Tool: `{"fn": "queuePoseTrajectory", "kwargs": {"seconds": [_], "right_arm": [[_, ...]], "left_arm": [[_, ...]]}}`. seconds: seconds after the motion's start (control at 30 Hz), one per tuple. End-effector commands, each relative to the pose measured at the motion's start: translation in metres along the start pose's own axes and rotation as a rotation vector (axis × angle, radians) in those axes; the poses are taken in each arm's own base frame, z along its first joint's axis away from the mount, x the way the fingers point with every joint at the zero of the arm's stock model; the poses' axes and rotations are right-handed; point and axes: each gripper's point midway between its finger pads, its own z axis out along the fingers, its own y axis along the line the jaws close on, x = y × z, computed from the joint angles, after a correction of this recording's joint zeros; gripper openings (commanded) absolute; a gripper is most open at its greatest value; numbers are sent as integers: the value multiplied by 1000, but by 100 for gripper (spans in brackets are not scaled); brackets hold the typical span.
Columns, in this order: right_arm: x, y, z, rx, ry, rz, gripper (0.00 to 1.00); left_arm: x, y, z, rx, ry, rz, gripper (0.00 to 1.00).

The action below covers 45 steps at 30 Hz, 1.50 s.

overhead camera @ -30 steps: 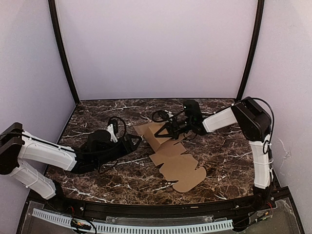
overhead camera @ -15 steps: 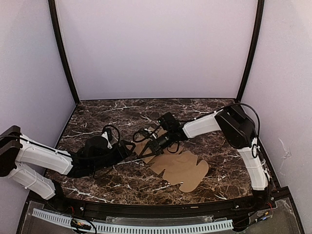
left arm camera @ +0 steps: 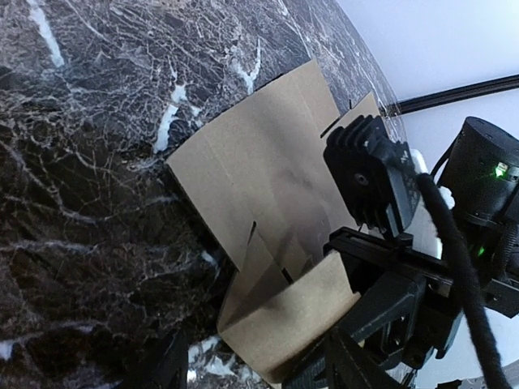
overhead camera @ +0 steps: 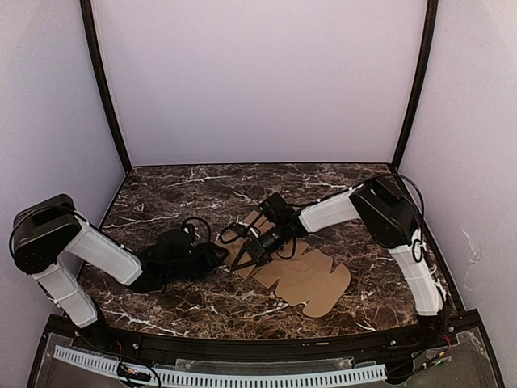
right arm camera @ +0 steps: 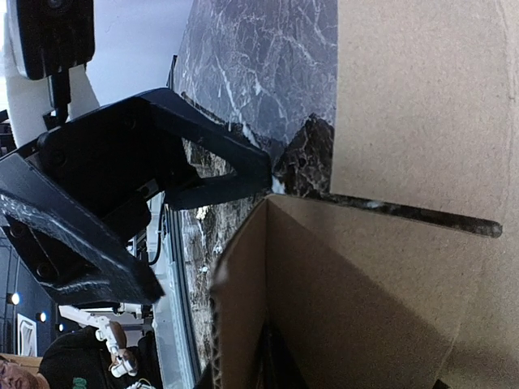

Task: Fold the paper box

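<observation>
The dark marbled surface (overhead camera: 161, 190) fills the floor of the white-walled booth. Both arms reach in low over it toward the middle: the left arm (overhead camera: 101, 250) from the near left corner, the right arm (overhead camera: 327, 212) bent over from the right side.

The paper box (overhead camera: 311, 279) is a brown die-cut sheet, not yet closed into a cube. It lies on the surface a little right of centre. Its rounded tabs point toward the near right, and that end rests flat. At the left end, where the two arms meet, the panels are partly lifted. The left wrist view shows one flap (left arm camera: 284, 316) curling up off the flat panel (left arm camera: 259, 162) behind it. The right wrist view shows a raised wall of cardboard (right arm camera: 340, 300) with its corrugated edge standing beside a flat panel (right arm camera: 413, 97).

The left jaws stand apart in a wide V, and the tip of one finger (right arm camera: 219, 158) is at the edge of the raised cardboard. The right jaws sit on the lifted part of the sheet, mostly hidden by it. I cannot tell whether they are together, apart or clamped on the flap.
</observation>
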Motion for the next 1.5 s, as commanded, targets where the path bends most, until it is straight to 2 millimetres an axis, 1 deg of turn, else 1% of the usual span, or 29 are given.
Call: {"fn": "queuePoseTrajectory", "kwargs": {"seconds": [0.0,0.1,0.17,0.2,0.27,0.3,0.33,0.4,0.53,0.6,0.77,0.83,0.9,0.97,1.13,1.2,1.23,1.3,1.37,1.47], "right_arm": [[14,-22,9,28,33,57,11],[13,-18,7,23,33,48,12],[12,-15,6,25,32,38,15],[11,-13,5,29,30,30,17],[11,-10,2,40,31,21,22],[11,-10,0,54,30,18,25],[11,-10,-3,72,29,12,28],[9,-12,-14,122,19,-1,35],[3,-14,-39,261,-3,-33,49],[1,-13,-52,329,-9,-62,53],[-6,-1,-79,428,-47,-119,63],[-11,3,-91,458,-67,-135,65],[-16,5,-110,482,-95,-155,65],[-23,3,-135,507,-137,-166,64],[-40,-22,-229,607,-290,-135,64],[-45,-33,-259,662,-328,-135,64],[-47,-39,-269,693,-329,-150,65],[-47,-55,-284,741,-323,-160,66],[-49,-70,-292,783,-314,-168,67],[-51,-82,-293,749,-307,-158,67]], "left_arm": [[2,-17,15,86,40,-41,57],[5,-15,26,103,53,-67,48],[6,-15,30,124,61,-88,43],[8,-15,32,134,73,-94,41],[8,-14,34,152,76,-112,31],[8,-13,35,163,71,-123,28],[7,-13,35,166,68,-128,23],[6,-11,34,173,59,-136,17],[6,-8,35,168,59,-138,11],[7,-6,37,165,64,-139,8],[8,-5,43,173,74,-139,2],[9,-6,45,179,80,-140,1],[9,-7,46,183,83,-139,1],[8,-8,46,188,83,-137,1],[9,-7,44,195,85,-133,1],[10,-9,44,198,91,-126,1],[10,-10,45,197,95,-121,1],[11,-12,46,192,106,-107,1],[13,-14,47,189,122,-92,1],[14,-16,47,183,133,-75,1]]}}
